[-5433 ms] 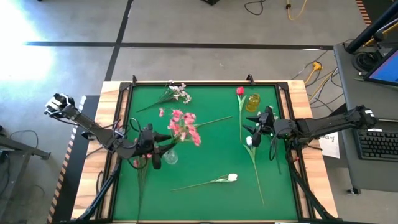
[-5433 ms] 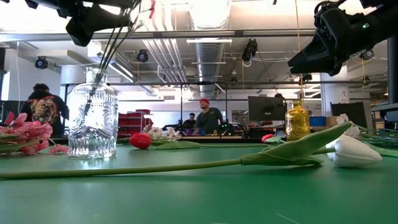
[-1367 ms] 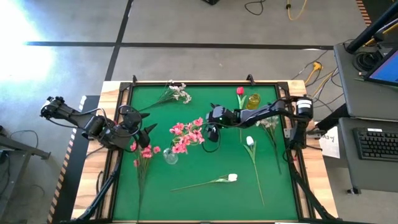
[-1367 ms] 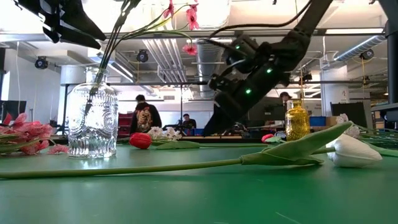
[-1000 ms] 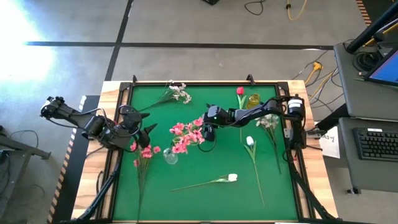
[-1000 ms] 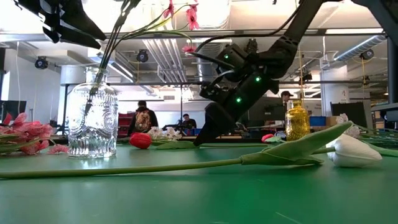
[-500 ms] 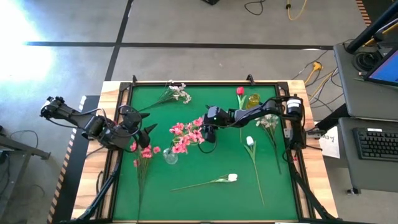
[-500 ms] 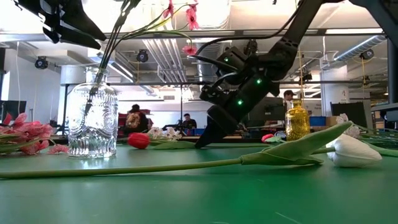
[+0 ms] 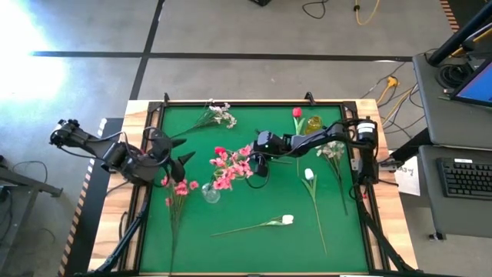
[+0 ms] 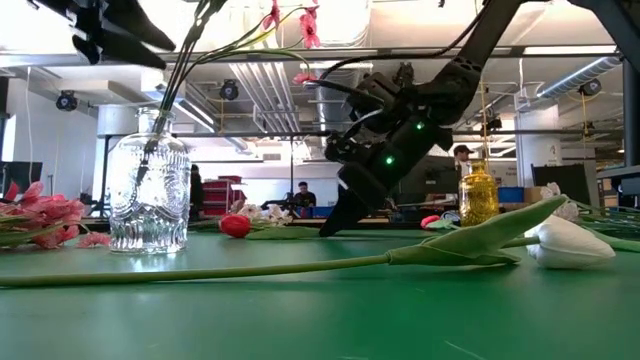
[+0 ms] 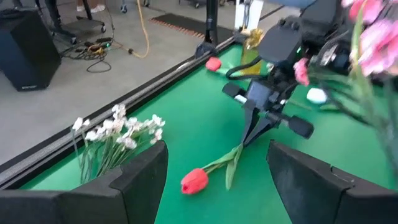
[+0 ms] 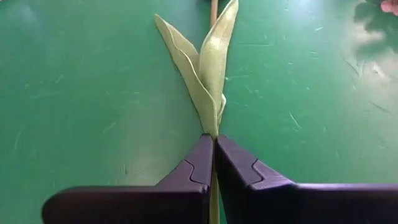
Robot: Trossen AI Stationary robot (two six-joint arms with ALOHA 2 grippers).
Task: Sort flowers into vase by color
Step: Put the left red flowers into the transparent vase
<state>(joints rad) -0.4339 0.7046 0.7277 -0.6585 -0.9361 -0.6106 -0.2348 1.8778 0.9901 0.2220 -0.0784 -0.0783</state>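
A red tulip point(image 11: 194, 180) lies on the green mat point(image 9: 254, 208), its head toward the left arm point(image 10: 235, 226). My right gripper point(image 9: 256, 164) is shut on its stem at mid-table point(image 12: 214, 146). Pink blossom sprays point(image 9: 231, 165) stand with their stems in a clear glass vase point(image 10: 148, 195), which is near the mat's middle point(image 9: 210, 194). My left gripper point(image 11: 217, 186) hangs open above the mat's left part point(image 9: 183, 163), facing the tulip and touching nothing. My right gripper pinches the red tulip's thin stem point(image 12: 214, 134) between its two fingers, just behind the two long leaves point(image 12: 208, 68). The fingers point(image 10: 335, 222) slant down from the table's right side and lie along the stem. The tulip lies on the mat.
More pink flowers point(image 9: 178, 187) lie at the left. White-blossom sprays point(image 9: 219, 114) lie at the far left. A yellow vase point(image 9: 312, 125) and another red tulip point(image 9: 296, 113) are at the far right. Two white tulips point(image 9: 309, 175) point(image 9: 287, 220) lie to the right and near.
My right gripper has shut on the tulip's stem down at the mat. The tulip's head has slid a little along the mat. My left gripper has moved and opened wider.
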